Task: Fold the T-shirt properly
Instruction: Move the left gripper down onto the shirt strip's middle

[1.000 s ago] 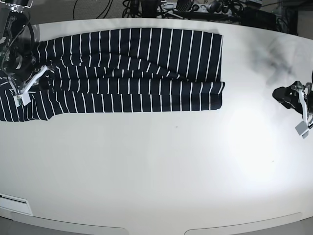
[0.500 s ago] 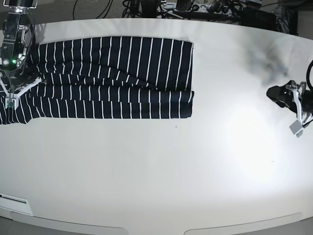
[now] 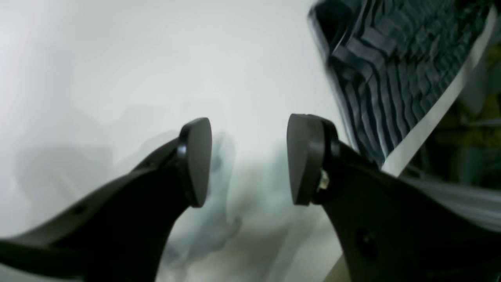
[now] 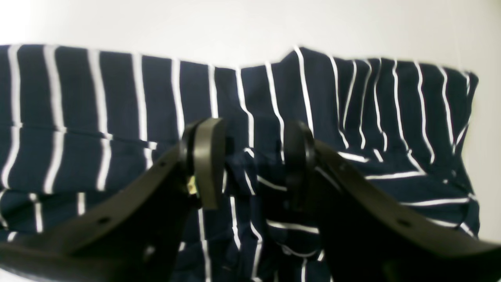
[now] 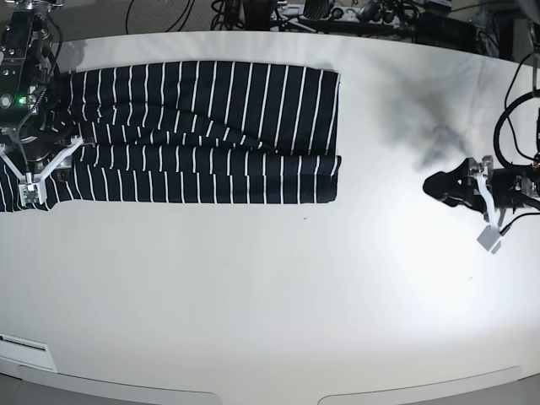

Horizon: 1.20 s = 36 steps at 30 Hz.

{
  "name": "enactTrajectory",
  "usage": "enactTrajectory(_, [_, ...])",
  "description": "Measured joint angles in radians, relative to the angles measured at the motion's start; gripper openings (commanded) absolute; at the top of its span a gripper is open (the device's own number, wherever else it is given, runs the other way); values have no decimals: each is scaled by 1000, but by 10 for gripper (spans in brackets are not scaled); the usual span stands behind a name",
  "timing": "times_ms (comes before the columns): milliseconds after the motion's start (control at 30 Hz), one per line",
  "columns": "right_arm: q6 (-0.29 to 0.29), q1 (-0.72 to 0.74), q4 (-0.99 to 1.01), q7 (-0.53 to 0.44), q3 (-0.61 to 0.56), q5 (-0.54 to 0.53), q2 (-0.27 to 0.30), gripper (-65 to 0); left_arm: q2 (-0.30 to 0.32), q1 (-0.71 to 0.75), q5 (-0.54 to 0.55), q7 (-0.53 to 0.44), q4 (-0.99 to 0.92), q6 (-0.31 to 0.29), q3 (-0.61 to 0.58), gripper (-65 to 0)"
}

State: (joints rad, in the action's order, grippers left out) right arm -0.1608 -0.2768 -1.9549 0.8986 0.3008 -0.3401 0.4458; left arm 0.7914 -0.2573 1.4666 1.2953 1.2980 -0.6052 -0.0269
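Note:
The T-shirt (image 5: 202, 126), dark navy with thin white stripes, lies as a long folded strip across the far left of the white table (image 5: 278, 295). Its left end runs past the edge of the base view. My right gripper (image 5: 46, 164) stands over that left end. In the right wrist view its jaws (image 4: 254, 156) are open, with a loose bunched ridge of T-shirt (image 4: 98, 109) between the pads. My left gripper (image 5: 485, 202) hovers well above bare table at the right, far from the shirt. It is open (image 3: 248, 156) and empty, with the T-shirt (image 3: 375, 58) blurred in the distance.
Cables and dark equipment (image 5: 337, 13) lie beyond the table's far edge. The table's rounded front edge (image 5: 270, 392) runs along the bottom of the base view. The left arm throws a dark shadow (image 5: 413, 126) on the table.
The shirt was dragged left, so its right edge sits further left than a second ago. The right gripper's jaws then opened off the cloth. The left gripper moved inward to the left.

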Motion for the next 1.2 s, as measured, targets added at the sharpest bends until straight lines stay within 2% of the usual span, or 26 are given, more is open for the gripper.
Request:
enactTrajectory(167, [1,-7,0,5,0,25,0,-376,-97,42,-1,0,-3,28,49,-320])
enactTrajectory(433, [4,-7,0,7,0,37,0,-376,-261,124,-8,2,-2,31,68,-320])
enactTrajectory(467, [3,-10,0,6,0,38,0,-376,-277,134,-7,2,3,47,74,-320])
enactTrajectory(667, [4,-24,6,4,0,61,0,-376,-348,199,-8,-5,82,48,82,-320])
enactTrajectory(767, [5,-23,6,3,0,73,0,-376,-375,253,-18,-19,166,73,81,-320])
enactTrajectory(1033, [11,-23,6,3,0,72,0,-376,-399,375,-204,-85,355,135,93,-321])
enactTrajectory(1200, [11,-23,6,3,0,72,0,-376,-469,408,-274,-143,356,187,150,-321])
